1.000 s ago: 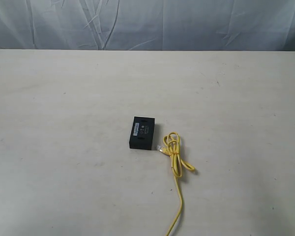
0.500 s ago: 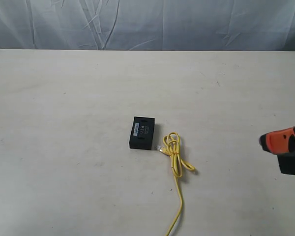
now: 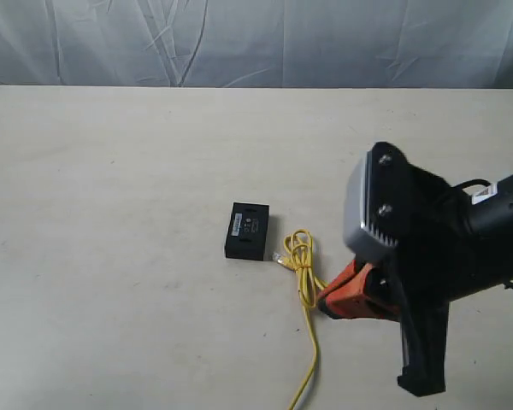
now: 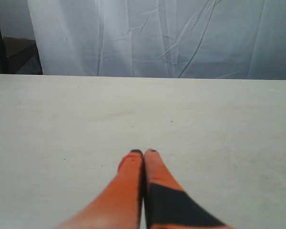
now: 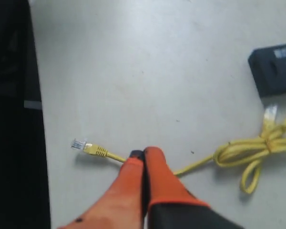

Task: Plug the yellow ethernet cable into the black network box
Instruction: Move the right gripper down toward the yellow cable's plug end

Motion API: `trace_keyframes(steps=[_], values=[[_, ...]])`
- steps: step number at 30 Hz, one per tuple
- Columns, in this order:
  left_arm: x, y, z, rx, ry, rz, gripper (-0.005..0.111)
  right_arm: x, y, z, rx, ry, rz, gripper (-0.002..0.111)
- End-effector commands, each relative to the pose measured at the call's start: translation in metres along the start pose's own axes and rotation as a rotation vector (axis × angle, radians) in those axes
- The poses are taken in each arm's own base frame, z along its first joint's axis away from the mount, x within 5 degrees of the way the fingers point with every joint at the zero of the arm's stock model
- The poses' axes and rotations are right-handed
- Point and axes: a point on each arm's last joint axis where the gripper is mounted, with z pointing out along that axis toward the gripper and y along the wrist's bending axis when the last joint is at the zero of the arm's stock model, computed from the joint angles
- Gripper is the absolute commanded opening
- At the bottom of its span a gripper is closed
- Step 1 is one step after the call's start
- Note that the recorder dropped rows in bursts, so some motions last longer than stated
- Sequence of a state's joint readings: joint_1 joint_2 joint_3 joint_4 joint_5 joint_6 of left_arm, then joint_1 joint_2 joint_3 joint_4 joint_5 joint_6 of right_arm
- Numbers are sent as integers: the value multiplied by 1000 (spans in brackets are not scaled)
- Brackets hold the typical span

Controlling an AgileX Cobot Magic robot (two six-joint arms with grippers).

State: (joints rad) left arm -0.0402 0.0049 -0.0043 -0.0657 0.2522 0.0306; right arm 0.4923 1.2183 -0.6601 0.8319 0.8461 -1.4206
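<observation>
Hovering shut and empty, the orange right hand (image 5: 143,153) overlies the thin looped yellow ethernet cable (image 5: 248,150).

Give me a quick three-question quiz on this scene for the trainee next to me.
1. True or false: the yellow cable is already plugged into the black box.
2. Pick one: the right gripper is A) wide open, B) shut, C) out of view.
3. Short answer: what does the left gripper hold?
Key: 1 false, the plug lies beside the box. 2 B. 3 nothing, it is shut above the table.
</observation>
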Motion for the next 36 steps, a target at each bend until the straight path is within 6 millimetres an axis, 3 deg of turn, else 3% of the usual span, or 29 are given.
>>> trace_keyframes(steps=[1, 11, 15, 24, 26, 29, 30, 32, 36], values=[[0, 0, 0, -2, -14, -4, 0, -12, 6, 16, -50, 26, -267, -1], [0, 0, 0, -2, -14, -4, 0, -19, 11, 58, -145, 317, -723, -1], [0, 0, 0, -2, -14, -4, 0, -23, 9, 78, -175, 362, -796, -1], [0, 0, 0, -2, -14, -4, 0, -11, 4, 116, -205, 514, -1030, 0], [0, 0, 0, -2, -14, -4, 0, -8, 3, 121, -215, 522, -1026, 8], [0, 0, 0, -2, -14, -4, 0, -5, 1, 123, -230, 546, -1046, 44], [0, 0, 0, -2, -14, -4, 0, -5, 1, 123, -232, 548, -1045, 47], [0, 0, 0, -2, -14, -4, 0, -5, 1, 123, -233, 549, -1046, 47], [0, 0, 0, -2, -14, -4, 0, 2, 3, 127, -284, 579, -1030, 33]])
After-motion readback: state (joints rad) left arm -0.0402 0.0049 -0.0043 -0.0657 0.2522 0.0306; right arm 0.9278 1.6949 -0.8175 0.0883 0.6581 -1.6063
